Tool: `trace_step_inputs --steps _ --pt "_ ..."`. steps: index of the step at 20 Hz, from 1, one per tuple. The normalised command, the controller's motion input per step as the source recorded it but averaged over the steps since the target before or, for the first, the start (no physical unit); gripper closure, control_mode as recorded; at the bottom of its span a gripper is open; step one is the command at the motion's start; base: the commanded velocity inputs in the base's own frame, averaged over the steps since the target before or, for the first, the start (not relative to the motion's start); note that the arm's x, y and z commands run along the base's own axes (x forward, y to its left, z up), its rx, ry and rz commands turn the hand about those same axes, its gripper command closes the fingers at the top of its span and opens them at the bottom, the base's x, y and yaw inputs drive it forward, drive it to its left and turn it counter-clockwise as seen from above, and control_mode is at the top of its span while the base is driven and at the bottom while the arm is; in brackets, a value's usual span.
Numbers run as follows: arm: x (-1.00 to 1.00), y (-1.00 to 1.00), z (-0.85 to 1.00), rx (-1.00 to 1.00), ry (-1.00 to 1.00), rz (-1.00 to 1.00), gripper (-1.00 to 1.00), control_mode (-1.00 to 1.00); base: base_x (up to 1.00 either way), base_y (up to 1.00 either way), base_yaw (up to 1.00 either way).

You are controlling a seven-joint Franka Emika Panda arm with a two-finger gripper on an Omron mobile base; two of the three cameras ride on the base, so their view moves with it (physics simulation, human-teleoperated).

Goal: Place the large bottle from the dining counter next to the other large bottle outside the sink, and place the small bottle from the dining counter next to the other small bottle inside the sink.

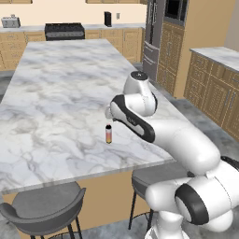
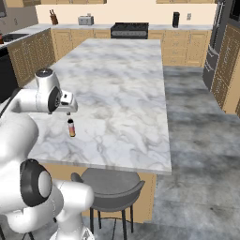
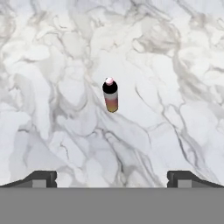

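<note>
The tiny slim bottle with a black cap and a pink-to-orange body stands upright on the long white-and-grey marble bench, near its front edge. The claw hangs above it, wide open and holding nothing. The bottle looks light and smooth, so it could tip or slip. The best place to pinch it is the middle of its body, below the cap.

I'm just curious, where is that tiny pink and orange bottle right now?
The small bottle stands upright on the dining counter, near its front edge above the stools, just beside the robot's arm. In the hand view it sits ahead of the open jaws.
</note>
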Motion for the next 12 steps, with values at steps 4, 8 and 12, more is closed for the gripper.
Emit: trace_step_inputs --steps 4,8,12 --pt "0.35 0.09 -0.05 0.0 0.09 -0.04 -1.0 -1.0 0.0 0.0 0.0" --pt "0.38 0.06 -0.18 0.0 0.08 -0.02 -1.0 -1.0 0.0 0.0 0.0" --pt "0.39 0.0 -0.22 0.0 0.02 0.0 -1.0 -1.0 0.0 0.0 0.0"
